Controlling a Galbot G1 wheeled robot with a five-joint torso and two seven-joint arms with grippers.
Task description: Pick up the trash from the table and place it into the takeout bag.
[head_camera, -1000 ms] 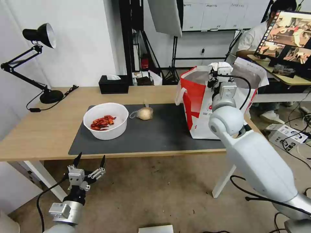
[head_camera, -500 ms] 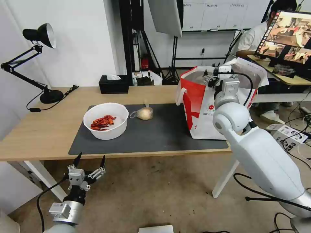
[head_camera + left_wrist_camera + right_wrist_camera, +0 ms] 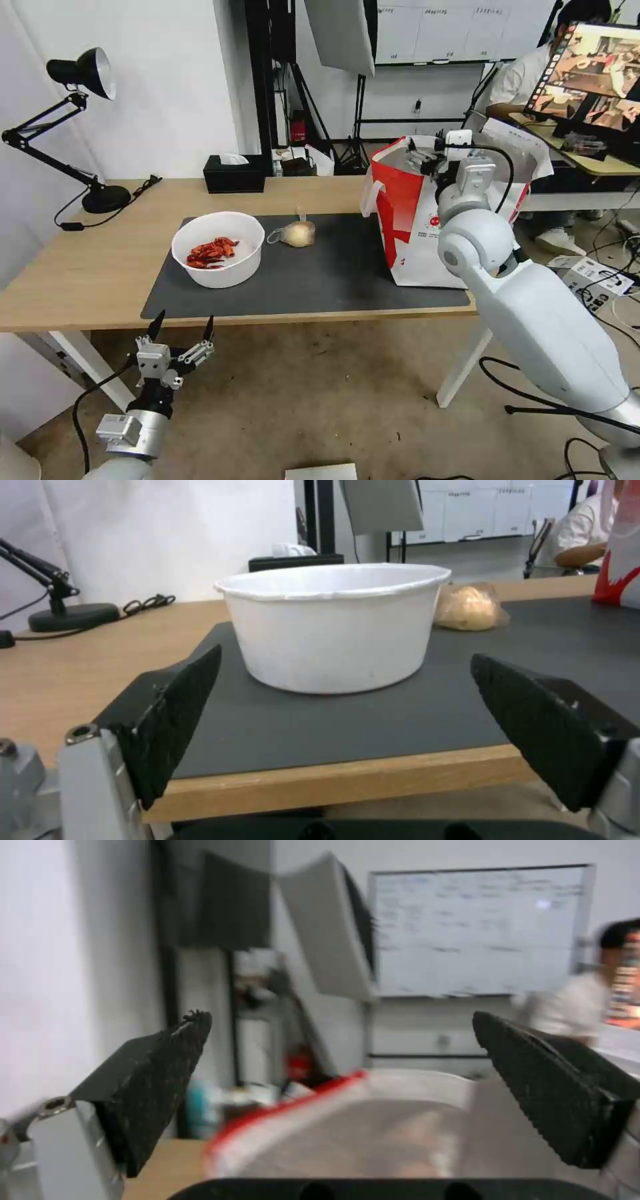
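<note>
A white round bowl point(image 3: 218, 248) of red shells sits on the dark mat point(image 3: 320, 280) of the table point(image 3: 87, 267); the left wrist view shows the bowl point(image 3: 332, 625) side-on. A small knotted clear bag point(image 3: 294, 233) with a pale lump lies just right of it, and shows again as the knotted bag point(image 3: 469, 607) in the left wrist view. The white-and-red takeout bag point(image 3: 407, 220) stands at the mat's right end. My right gripper point(image 3: 423, 155) hangs open over the bag's mouth, with nothing between its fingers. My left gripper point(image 3: 181, 330) is open at the table's front edge, in front of the bowl.
A black tissue box point(image 3: 234, 173) and a black desk lamp point(image 3: 80, 127) stand along the table's back edge. A person sits at a second desk with a monitor point(image 3: 593, 80) behind the bag. Cables and a small box point(image 3: 590, 277) lie on the floor at right.
My right gripper shifted a little left above the takeout bag's opening. My left gripper rose slightly at the table edge. The bowl and knotted bag stayed put.
</note>
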